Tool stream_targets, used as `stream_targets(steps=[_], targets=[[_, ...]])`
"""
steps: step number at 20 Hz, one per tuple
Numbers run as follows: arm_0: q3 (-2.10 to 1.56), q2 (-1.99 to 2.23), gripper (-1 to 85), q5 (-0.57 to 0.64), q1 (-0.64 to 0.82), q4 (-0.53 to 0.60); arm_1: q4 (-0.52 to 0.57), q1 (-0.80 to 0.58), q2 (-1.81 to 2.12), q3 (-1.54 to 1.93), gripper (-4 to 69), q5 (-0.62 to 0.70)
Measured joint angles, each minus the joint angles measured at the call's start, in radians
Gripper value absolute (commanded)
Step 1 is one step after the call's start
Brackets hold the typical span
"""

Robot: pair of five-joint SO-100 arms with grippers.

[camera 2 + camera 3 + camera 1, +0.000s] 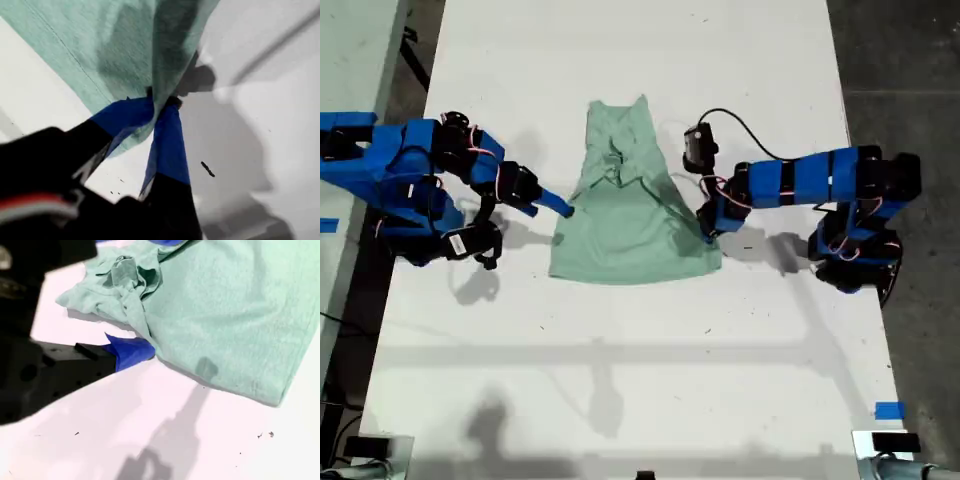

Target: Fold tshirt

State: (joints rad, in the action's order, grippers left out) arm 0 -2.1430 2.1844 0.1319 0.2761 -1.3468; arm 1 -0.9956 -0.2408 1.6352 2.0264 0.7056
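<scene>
The exterior view showed the mint-green tshirt [632,215] lying rumpled mid-table [620,380] between 2 blue arms. My first gripper [161,103] pinched a raised fold of its hem, jaws clamped on cloth. My second gripper [132,351] lay beside its edge; I couldn't tell its jaw state.

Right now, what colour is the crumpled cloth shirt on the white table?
Pale mint green, plain; the short-sleeved cloth tshirt shows best in the exterior view.

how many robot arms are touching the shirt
2: my first claw pinches the tshirt at its edge on the exterior view's right; my second claw meets the opposite edge.
</scene>
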Motion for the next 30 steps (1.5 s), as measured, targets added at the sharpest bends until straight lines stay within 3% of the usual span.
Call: stream_targets(steps=[8,14,15,17,21,22,26,30], targets=[[-0.015,0.026,31.0,0.000,0.000,0.012,-0.282,0.063,-0.041,-0.293,-1.0,-0.002],[-0.031,0.035,31.0,0.000,0.000,0.026,-0.281,0.112,-0.417,-0.765,-1.2,-0.072],[-0.031,0.035,31.0,0.000,0.000,0.028,-0.241,0.114,-0.463,-0.796,1.6,-0.089],[-0.031,0.037,31.0,0.000,0.000,0.035,-0.170,0.118,-0.566,-0.822,32.3,-0.144],[-0.031,0.038,31.6,0.000,0.000,0.037,-0.193,0.138,-0.735,-0.985,28.6,-0.147],[-0.031,0.038,31.5,0.000,0.000,0.037,-0.235,0.141,-0.736,-1.037,28.2,-0.147],[-0.031,0.038,31.5,0.000,0.000,0.037,-0.569,0.144,-0.561,-1.140,26.9,-0.110],[-0.031,0.038,33.2,-0.012,0.000,0.037,-0.652,0.144,-0.252,-1.054,25.2,-0.072]])
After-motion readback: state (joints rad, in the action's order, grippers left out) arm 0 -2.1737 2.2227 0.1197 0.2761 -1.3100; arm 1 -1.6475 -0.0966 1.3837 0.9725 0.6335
